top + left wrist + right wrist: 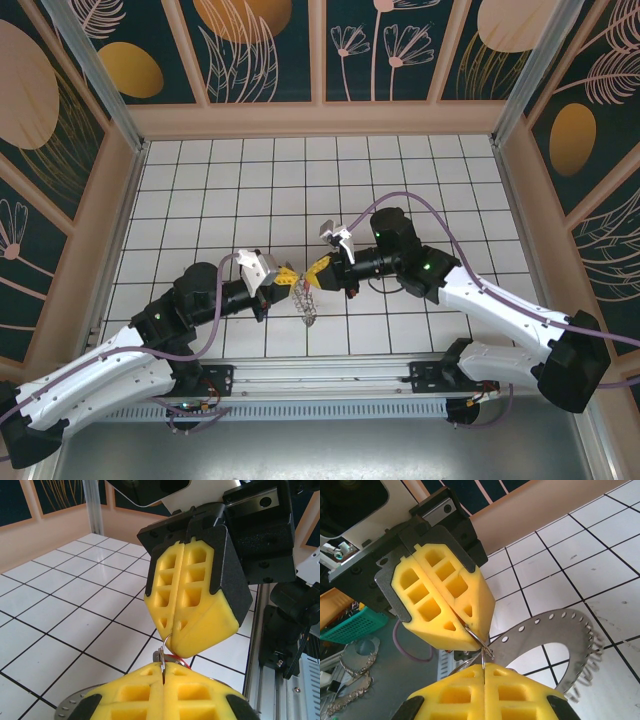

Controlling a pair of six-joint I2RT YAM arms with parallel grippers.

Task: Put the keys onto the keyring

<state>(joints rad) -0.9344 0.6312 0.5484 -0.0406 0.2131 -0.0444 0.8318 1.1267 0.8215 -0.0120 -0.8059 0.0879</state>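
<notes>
Well, green gridded tray: at the left edge of my right wrist's view, off the tiles; a few thin wires show at its top edge, and I cannot tell what else it holds.
Left gripper: my yellow fingers are pressed together, pinching a thin silver wire loop.
Right gripper: my fingers are together too, clamped on the same loop from the opposite side, tips almost touching the left ones above the white tiled table.
Keyring: a flat brownish metal ring with punched holes, a hollow centre and a frilly wire edge, just below both my fingertips; hanging or resting, I cannot tell.
Key: a red sliver sits just beside the loop between my fingertips, too small to be sure of.
</notes>
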